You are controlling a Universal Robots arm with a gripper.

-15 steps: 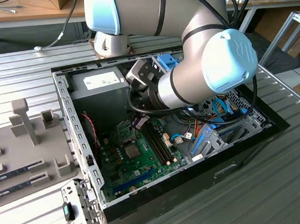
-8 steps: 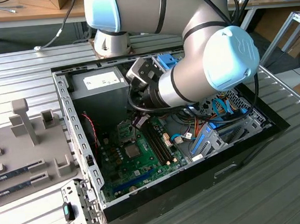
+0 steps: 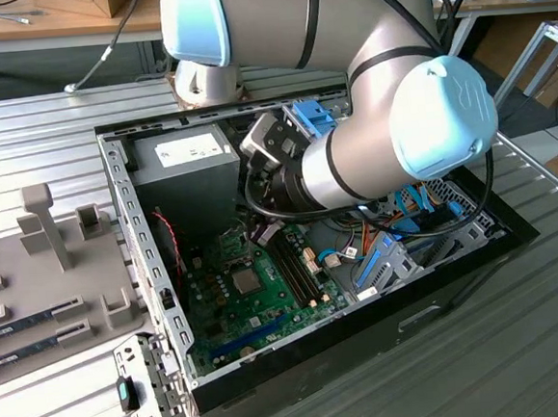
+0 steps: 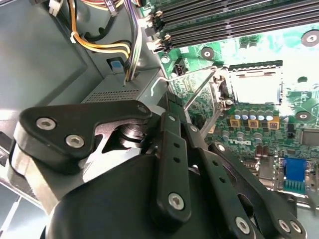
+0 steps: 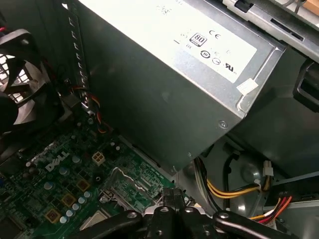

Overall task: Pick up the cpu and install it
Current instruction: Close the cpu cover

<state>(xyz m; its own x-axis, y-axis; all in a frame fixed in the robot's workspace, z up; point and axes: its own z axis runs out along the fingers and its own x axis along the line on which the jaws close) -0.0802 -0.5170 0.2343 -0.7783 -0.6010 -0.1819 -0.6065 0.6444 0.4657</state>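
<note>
The gripper (image 4: pixel 170 112) (image 5: pixel 172 196) hangs inside an open computer case (image 3: pixel 138 241), pointed down toward the motherboard (image 3: pixel 225 314). Its black links meet at a narrow tip in both wrist views. It is clenched shut, grasping nothing. In the second wrist view, the tip is near a thin metal lever (image 4: pixel 199 89) that stands at an angle beside the processor socket (image 4: pixel 254 82). The socket is also seen in the exterior view (image 3: pixel 246 281), near the middle of the board. Its square interior is washed out by glare in the second wrist view, but the exterior view shows the cpu in the socket, not at the gripper. A row of long memory slots (image 4: pixel 224 20) (image 3: pixel 293 265) runs beside the socket. The grey power supply (image 5: pixel 164 74) (image 3: pixel 193 157) sits close to the gripper at the far end of the case. Yellow and orange cables (image 5: pixel 229 189) run just beside it. A black fan (image 5: pixel 20 74) is mounted at the case wall. The arm (image 3: pixel 389 132) reaches into the case from above, its pale blue joint cap over the drive bay. Outside the case, on the exterior view's left, a grey tray (image 3: pixel 33 276) rests on the ribbed metal table (image 3: pixel 522 344).
</note>
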